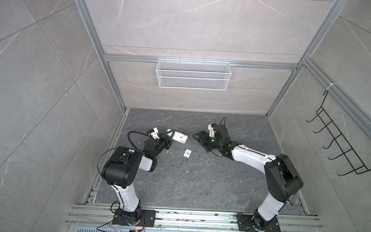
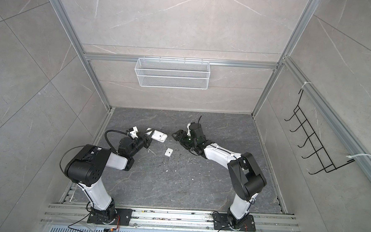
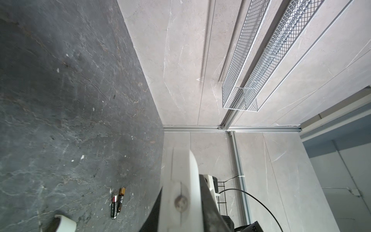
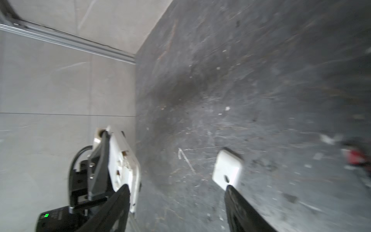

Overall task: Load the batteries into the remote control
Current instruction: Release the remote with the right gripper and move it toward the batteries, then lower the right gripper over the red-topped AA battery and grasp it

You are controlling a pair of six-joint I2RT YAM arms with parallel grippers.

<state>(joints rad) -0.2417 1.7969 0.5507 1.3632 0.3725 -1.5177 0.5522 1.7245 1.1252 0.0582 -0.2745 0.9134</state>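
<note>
My left gripper (image 1: 171, 135) is shut on the white remote control (image 1: 179, 138) and holds it well above the dark table at the back left of centre. The remote's free end, with an open recess, points toward my right gripper (image 1: 199, 142). In the left wrist view the remote (image 3: 180, 176) shows edge-on between the dark fingers (image 3: 208, 200). Two batteries (image 3: 118, 202) lie side by side on the table in that view; I cannot make them out in either top view. The right gripper (image 4: 177, 192) is open and empty, a short way from the remote (image 4: 122, 160).
A small white cover plate (image 1: 187, 153) lies on the table between the arms, close to one right fingertip (image 4: 232, 192). White specks dot the table (image 1: 198, 182). A white wire basket (image 1: 193, 74) hangs on the back wall and a black hook rack (image 1: 342, 140) on the right wall.
</note>
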